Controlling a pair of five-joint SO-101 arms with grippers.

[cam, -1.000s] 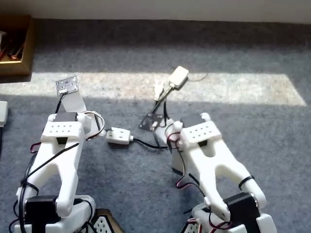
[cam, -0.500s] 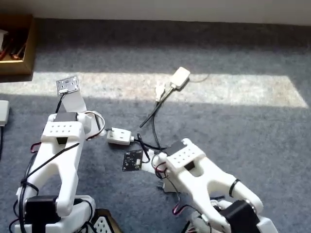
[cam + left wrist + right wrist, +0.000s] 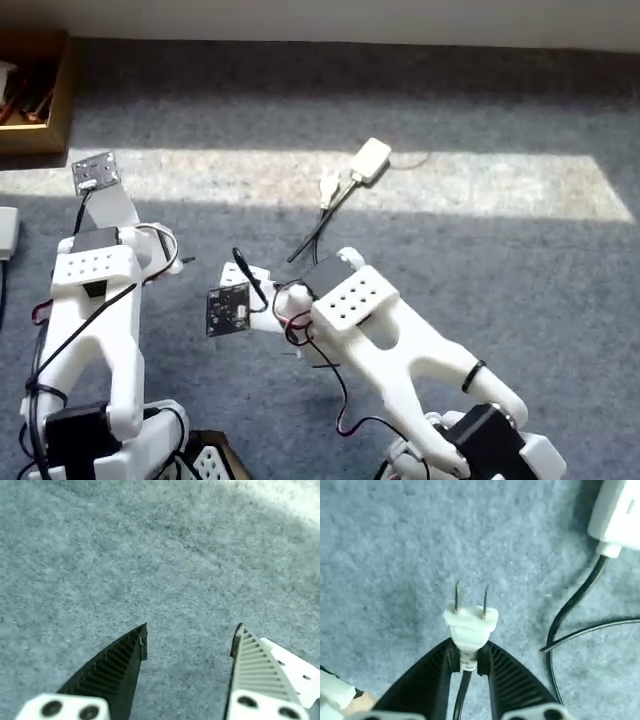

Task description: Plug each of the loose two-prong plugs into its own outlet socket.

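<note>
My right gripper (image 3: 468,650) is shut on a white two-prong plug (image 3: 470,624), whose prongs point away from the wrist over grey carpet. A black cable (image 3: 568,611) curves beside it toward a white socket block (image 3: 616,511). In the high view the right arm (image 3: 352,300) lies across the middle, beside a white socket block (image 3: 243,274) that it partly covers. Farther back, a second white plug (image 3: 327,187) rests beside a white adapter (image 3: 368,158) in the sunlit strip. My left gripper (image 3: 190,635) is open over bare carpet, holding nothing.
A wooden tray (image 3: 38,95) sits at the far left corner, and a white object (image 3: 6,230) lies at the left edge. The left arm (image 3: 95,300) stands along the left side. Open carpet lies to the right and at the back.
The right arm has swung left from beside the far cable to the near socket block, carrying the plug. The left arm has shifted to the left.
</note>
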